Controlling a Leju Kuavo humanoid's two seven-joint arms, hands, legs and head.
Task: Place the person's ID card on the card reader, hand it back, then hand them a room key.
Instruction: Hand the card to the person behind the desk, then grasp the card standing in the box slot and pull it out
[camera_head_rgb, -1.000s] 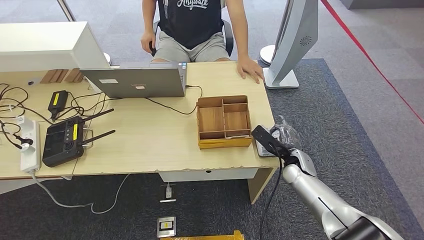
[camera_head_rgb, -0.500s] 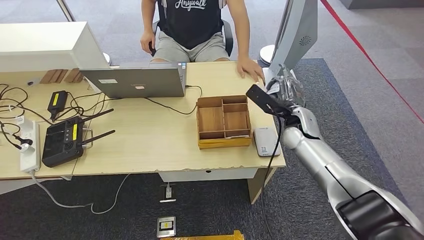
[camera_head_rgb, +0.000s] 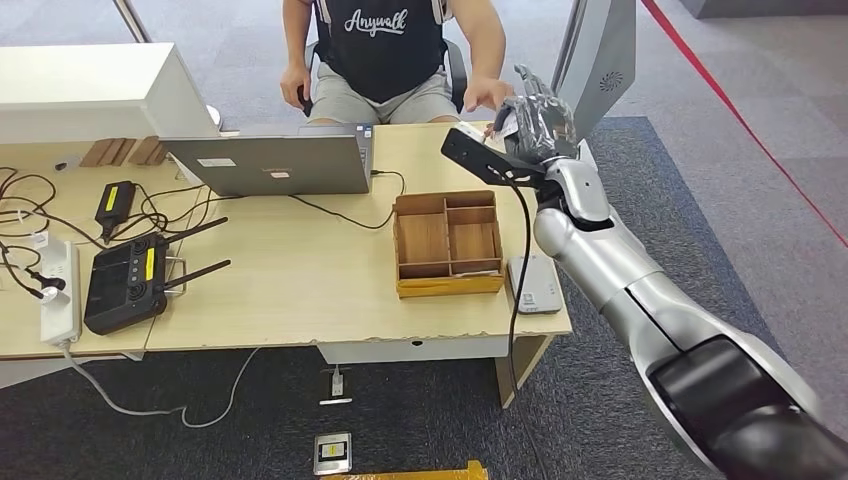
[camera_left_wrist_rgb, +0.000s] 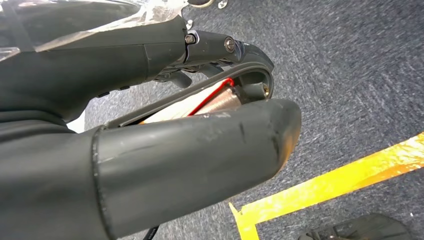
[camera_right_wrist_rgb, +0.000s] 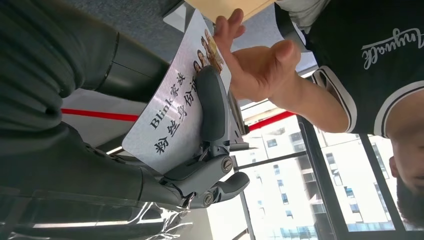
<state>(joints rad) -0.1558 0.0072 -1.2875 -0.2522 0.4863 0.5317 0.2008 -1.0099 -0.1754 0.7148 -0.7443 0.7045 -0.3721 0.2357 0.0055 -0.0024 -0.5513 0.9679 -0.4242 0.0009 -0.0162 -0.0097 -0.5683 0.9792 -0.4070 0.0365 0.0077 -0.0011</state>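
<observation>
1. The ID card (camera_right_wrist_rgb: 182, 107) is a pale card printed with dark characters and small portraits. It is pinched in the robot's right hand (camera_head_rgb: 535, 122), raised above the far right corner of the desk (camera_head_rgb: 300, 270).
2. In the right wrist view a dark finger (camera_right_wrist_rgb: 212, 107) lies across the card's printed face, clamping it against the hand behind.
3. The person's hand (camera_right_wrist_rgb: 257, 67) is open at the card's far end, its fingertips at the card's edge; whether they grip it cannot be told.
4. The person (camera_head_rgb: 385, 45) sits behind the desk in a dark shirt, the other hand resting by the thigh.
5. The card reader (camera_head_rgb: 535, 283), a flat grey pad, lies on the near right corner of the desk, just beside the wooden tray (camera_head_rgb: 447, 243), which is divided into compartments.
6. The left hand (camera_left_wrist_rgb: 150, 115) hangs over grey carpet with a yellow stripe (camera_left_wrist_rgb: 325, 185). Its thumb and fingers are curled close together over a thin flat thing with a red edge; what that is cannot be told.
7. Further left on the desk stand a laptop (camera_head_rgb: 270, 160), a black controller (camera_head_rgb: 125, 283) with antennas, a power strip (camera_head_rgb: 60, 290) and loose cables.
</observation>
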